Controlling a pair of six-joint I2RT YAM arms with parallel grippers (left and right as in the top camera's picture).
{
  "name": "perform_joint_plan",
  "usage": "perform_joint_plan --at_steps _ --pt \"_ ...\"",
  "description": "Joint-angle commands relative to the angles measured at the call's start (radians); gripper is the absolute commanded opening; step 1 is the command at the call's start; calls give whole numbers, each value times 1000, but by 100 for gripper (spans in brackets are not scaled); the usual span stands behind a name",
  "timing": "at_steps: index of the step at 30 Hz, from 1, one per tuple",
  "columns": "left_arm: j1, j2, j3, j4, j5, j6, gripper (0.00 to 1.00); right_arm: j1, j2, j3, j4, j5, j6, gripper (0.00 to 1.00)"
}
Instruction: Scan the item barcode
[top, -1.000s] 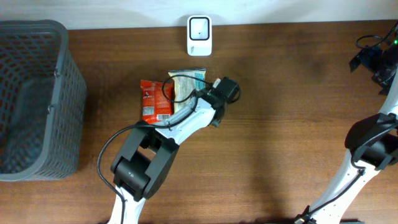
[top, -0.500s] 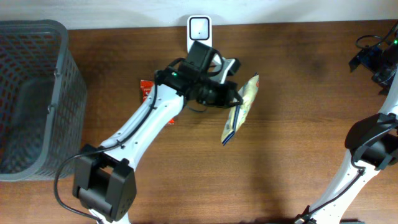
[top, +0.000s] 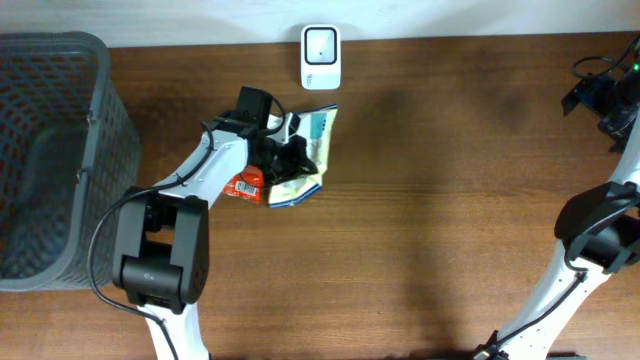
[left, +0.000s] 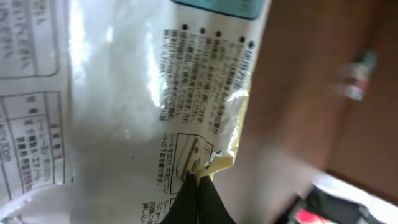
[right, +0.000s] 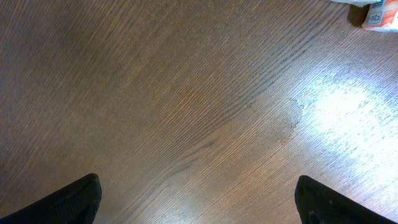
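Left gripper (left: 198, 186) has swung the pale packet (top: 318, 135) back leftward, clamped on its edge; scanner (top: 320, 57) just beyond; right gripper (right: 199, 200) gapes empty.

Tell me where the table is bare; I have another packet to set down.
Bare wood spreads wide between the held packet and the right arm, from the scanner to the near edge. Crowded beside the basket, where the left arm and red packet bunch.
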Motion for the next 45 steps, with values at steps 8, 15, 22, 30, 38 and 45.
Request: perform_joint_plan --at_steps 8,15,22,30,38,45 --pt "-108 -142 39 2 525 44 0 -1 -13 4 0 -5 -4 99" --pt "-110 -147 39 -9 650 20 0 -1 -13 4 74 -193 -4 98" --pt "-51 -147 39 -5 569 -55 0 153 -11 -86 -50 -700 -385 99" --pt "-51 -147 39 -5 664 -110 0 438 -11 -575 285 -1028 -319 99" --pt "-51 -147 39 -5 690 -114 0 461 -11 -633 364 -1120 -208 98" --pt "-51 -147 39 3 614 -114 0 494 -11 -633 233 -1095 -212 68"
